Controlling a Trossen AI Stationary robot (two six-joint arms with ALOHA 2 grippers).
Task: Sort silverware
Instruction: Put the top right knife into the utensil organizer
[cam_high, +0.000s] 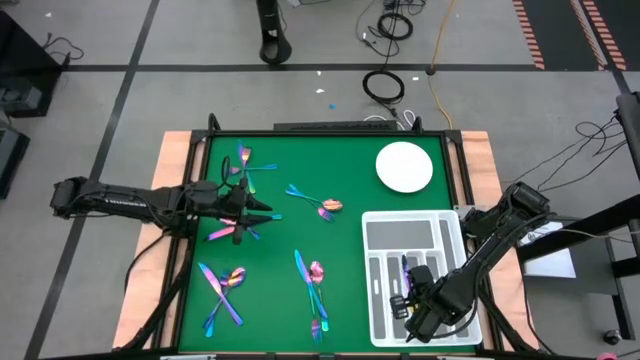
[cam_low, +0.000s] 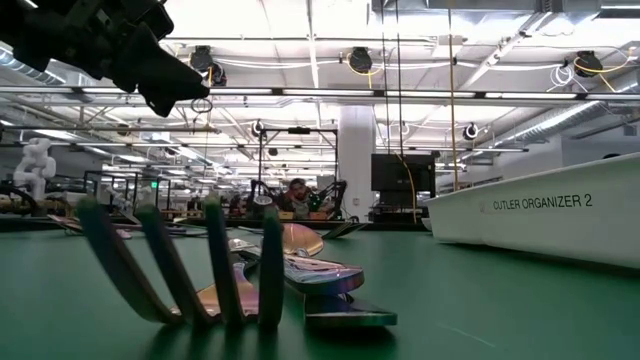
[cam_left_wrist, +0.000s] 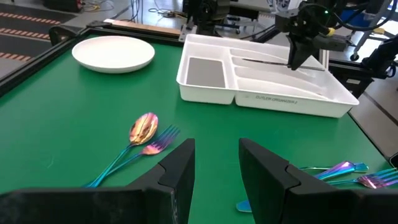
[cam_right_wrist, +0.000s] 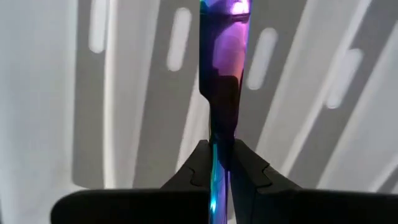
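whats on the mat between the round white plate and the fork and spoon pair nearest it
Nothing: in the high view, only bare green mat separates the plate from the fork and spoon pair.

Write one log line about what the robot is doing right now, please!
step: placing knife | right gripper: shut on knife, over tray | left gripper: open, empty, over green mat | loose silverware: unsorted

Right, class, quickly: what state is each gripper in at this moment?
Left gripper: open, holding nothing, above the green mat.
Right gripper: shut on an iridescent knife, over the white tray.
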